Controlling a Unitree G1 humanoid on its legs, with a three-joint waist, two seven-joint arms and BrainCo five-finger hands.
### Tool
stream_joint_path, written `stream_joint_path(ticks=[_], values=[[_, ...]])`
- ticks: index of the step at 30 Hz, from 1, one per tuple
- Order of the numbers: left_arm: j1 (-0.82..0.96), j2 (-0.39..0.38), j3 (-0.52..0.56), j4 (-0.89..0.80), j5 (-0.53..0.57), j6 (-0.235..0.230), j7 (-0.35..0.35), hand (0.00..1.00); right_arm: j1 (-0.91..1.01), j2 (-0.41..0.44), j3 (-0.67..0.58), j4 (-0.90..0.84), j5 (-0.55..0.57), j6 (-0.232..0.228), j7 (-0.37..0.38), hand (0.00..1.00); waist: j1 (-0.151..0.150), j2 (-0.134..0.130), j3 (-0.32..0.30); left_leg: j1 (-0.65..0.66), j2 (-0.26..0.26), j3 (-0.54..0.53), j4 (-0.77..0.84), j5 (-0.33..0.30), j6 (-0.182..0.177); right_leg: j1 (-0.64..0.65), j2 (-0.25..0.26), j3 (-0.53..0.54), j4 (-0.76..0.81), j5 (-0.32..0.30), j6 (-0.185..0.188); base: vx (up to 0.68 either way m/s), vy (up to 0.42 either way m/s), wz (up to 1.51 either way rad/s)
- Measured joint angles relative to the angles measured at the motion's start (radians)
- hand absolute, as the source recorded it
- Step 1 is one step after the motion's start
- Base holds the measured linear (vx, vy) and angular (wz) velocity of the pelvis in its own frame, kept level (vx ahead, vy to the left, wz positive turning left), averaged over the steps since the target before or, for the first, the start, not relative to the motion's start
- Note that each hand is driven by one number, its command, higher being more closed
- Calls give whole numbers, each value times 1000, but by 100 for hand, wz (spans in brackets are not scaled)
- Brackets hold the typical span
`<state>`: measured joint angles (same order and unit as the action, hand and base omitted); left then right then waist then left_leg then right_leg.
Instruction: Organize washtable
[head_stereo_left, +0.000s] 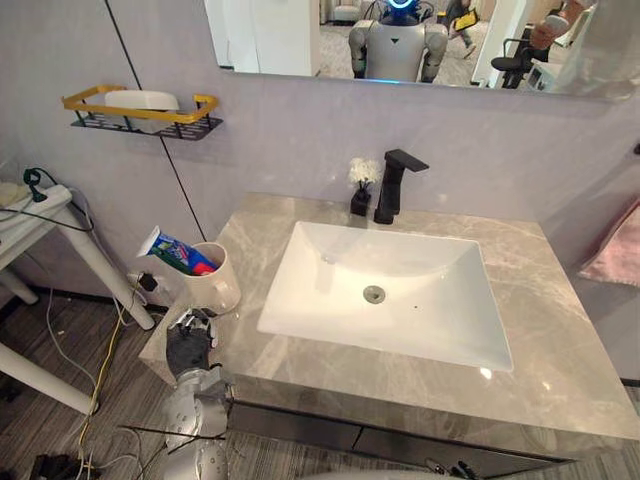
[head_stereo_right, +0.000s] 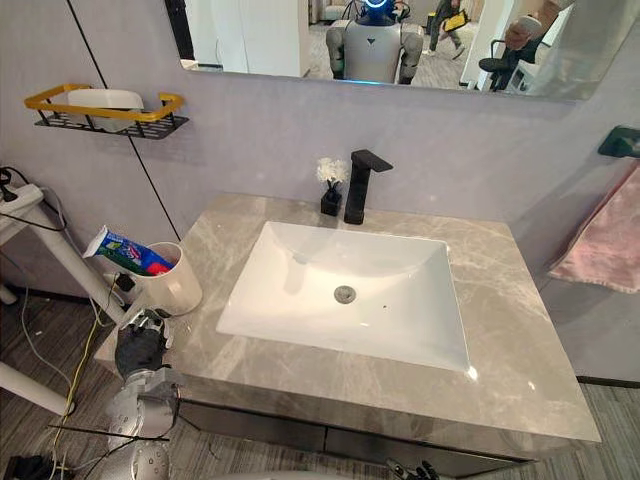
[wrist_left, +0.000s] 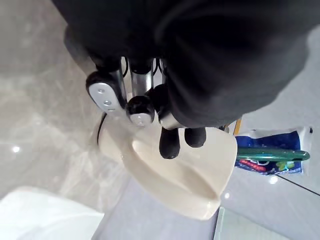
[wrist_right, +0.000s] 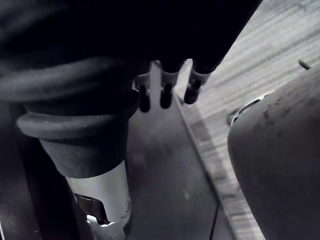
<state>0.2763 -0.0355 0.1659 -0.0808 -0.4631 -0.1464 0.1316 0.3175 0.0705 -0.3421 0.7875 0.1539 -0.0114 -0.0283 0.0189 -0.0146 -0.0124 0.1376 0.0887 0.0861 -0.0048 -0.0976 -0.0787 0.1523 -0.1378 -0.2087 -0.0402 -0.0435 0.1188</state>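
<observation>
The grey marble counter (head_stereo_left: 560, 330) carried a white sink basin (head_stereo_left: 400, 260) at its centre. At twelve o'clock stood a black faucet (head_stereo_left: 392, 185), a small flower vase (head_stereo_left: 361, 192) just beside it. A cream cup (head_stereo_left: 215, 285) was at nine o'clock.

The countertop (head_stereo_left: 560, 330) is grey marble with pale veining, the basin (head_stereo_left: 440, 330) plain white, the tap (head_stereo_left: 392, 185) matt black. The cup (head_stereo_left: 215, 285) is cream and the toothpaste tube (head_stereo_left: 175, 252) blue, green and red. The wall shelf (head_stereo_left: 85, 100) is yellow over black wire, the towel (head_stereo_right: 605, 245) pink, the floor (head_stereo_left: 60, 350) grey wood-grain
</observation>
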Motion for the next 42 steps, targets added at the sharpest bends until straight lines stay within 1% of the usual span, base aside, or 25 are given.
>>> stream_joint_path(ticks=[2, 3, 5, 6, 9, 13, 18, 22, 26, 34, 37, 40, 42], values=[[-7, 2, -6, 14, 2, -1, 0, 100, 3, 0, 0, 0, -1, 0, -5, 0, -1, 6, -4, 2, 1, 1, -5, 1, -2, 0, 2, 0, -4, 1, 0, -20, -10, -1], [-17, 3, -9, 25, 4, -1, 0, 100, 2, 0, 0, 0, -6, 0, -11, 0, 1, 4, -6, 11, 1, 2, -20, 9, -5, 2, 6, 0, -15, 6, 0, -43, -22, -3], [-27, 15, -11, 39, 4, -10, -1, 100, -2, -1, 0, 0, -8, 0, -13, 0, -1, 7, -9, 14, 4, 8, -38, 18, -7, 1, 12, 4, -31, 15, -2, -33, -24, -8], [-31, 24, -12, 45, 5, -14, -1, 100, -3, 0, 0, 0, -8, 0, -13, 0, -1, 2, -13, 16, 7, 13, -42, 19, -9, -1, 16, 10, -36, 18, -4, -22, -20, -10], [-42, 42, -17, 55, 9, -16, 0, 100, -5, -2, 0, 0, -8, 0, -14, 0, 0, 2, -14, 17, 11, 24, -50, 20, -11, 0, 22, 19, -57, 30, -6, -10, -18, -11], [-65, 53, -18, 75, 44, -17, 0, 100, -8, -2, -2, 1, -8, 0, -13, 0, -3, 2, -14, 23, 12, 28, -51, 20, -11, 0, 27, 23, -57, 31, -7, 15, -8, -4], [-65, 70, -14, 82, 44, -17, 2, 100, -9, -2, -2, 1, -8, 0, -13, 0, -4, -3, -9, 30, 10, 33, -52, 20, -11, 0, 27, 28, -58, 33, -8, -37, -7, -3], [-64, 70, -6, 82, 44, -17, 1, 100, -10, -2, -2, 2, -9, 2, -12, 0, -5, -1, -1, 32, 10, 36, -52, 20, -11, 0, 28, 31, -58, 34, -8, -46, -11, -3], [-62, 69, -6, 82, 45, -18, 0, 100, -12, -2, -1, 1, -9, 17, -9, 0, -5, -1, 0, 32, 10, 37, -53, 20, -11, -1, 28, 32, -59, 34, -7, -8, -3, 0], [-58, 67, 4, 70, 48, -18, -2, 100, -17, -2, 1, -1, -30, 17, -7, 0, -4, -2, 2, 33, 9, 38, -56, 20, -11, -1, 27, 32, -58, 34, -7, 0, 0, 0], [-57, 67, 7, 68, 67, -18, -2, 100, -17, -3, 3, -3, -36, 18, -3, 0, -4, 0, 4, 33, 10, 38, -56, 20, -11, 0, 27, 32, -58, 34, -7, 0, 0, 0], [-57, 65, 26, 63, 77, -17, -5, 100, -16, -3, 7, -9, -45, 19, 9, 0, -4, 1, 5, 34, 10, 39, -56, 20, -11, 0, 28, 32, -58, 34, -7, 0, 0, 0], [-49, 65, 42, 54, 79, -16, -19, 100, -16, -3, 7, -13, -46, 19, 10, 0, -4, 2, 5, 34, 11, 39, -56, 20, -11, 0, 28, 32, -58, 34, -7, 0, 0, 0]])
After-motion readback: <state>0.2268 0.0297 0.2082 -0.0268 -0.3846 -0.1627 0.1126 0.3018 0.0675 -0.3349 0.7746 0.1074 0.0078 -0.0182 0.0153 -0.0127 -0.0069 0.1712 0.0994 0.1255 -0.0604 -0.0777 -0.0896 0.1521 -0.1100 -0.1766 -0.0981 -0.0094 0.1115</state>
